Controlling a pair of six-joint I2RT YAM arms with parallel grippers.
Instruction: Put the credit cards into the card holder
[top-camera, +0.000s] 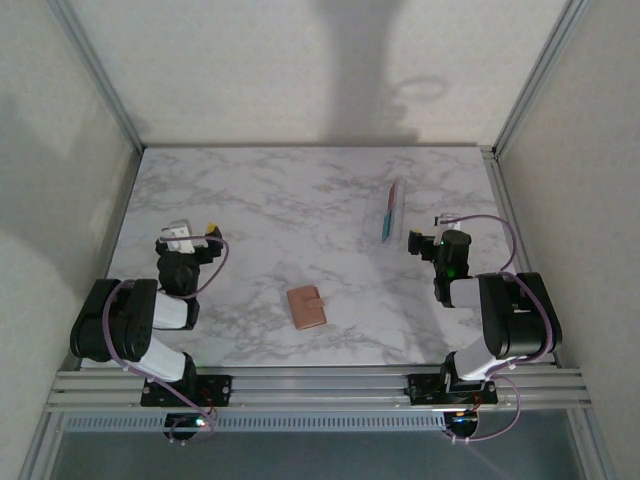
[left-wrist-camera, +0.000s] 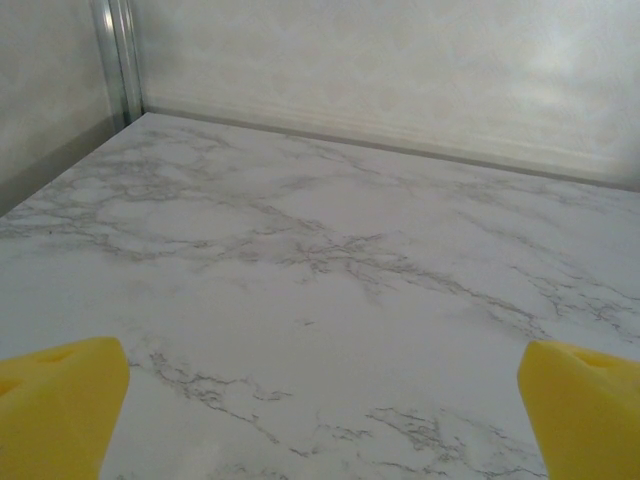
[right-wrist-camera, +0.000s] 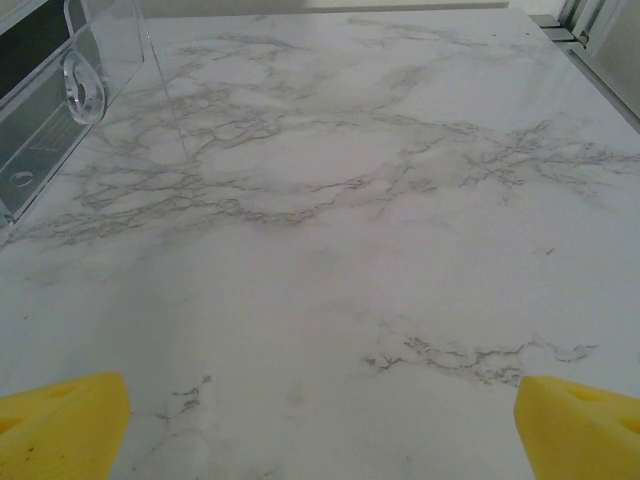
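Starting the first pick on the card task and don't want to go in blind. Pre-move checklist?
1. Card holder found: lies flat on the table between the two arms. Ok.
2. Card holder open for loading: looks closed, tan outside facing up. Not ok.
3. Credit cards found: standing on edge in a clear stand, ahead of the right arm. Ok.
4. Left jaws open and empty: yellow fingertips wide apart with bare marble between them. Ok.
5. Right jaws open and empty: the same, wide apart over bare marble. Ok.
6. Card count: the stack is seen edge-on. Cannot tell.
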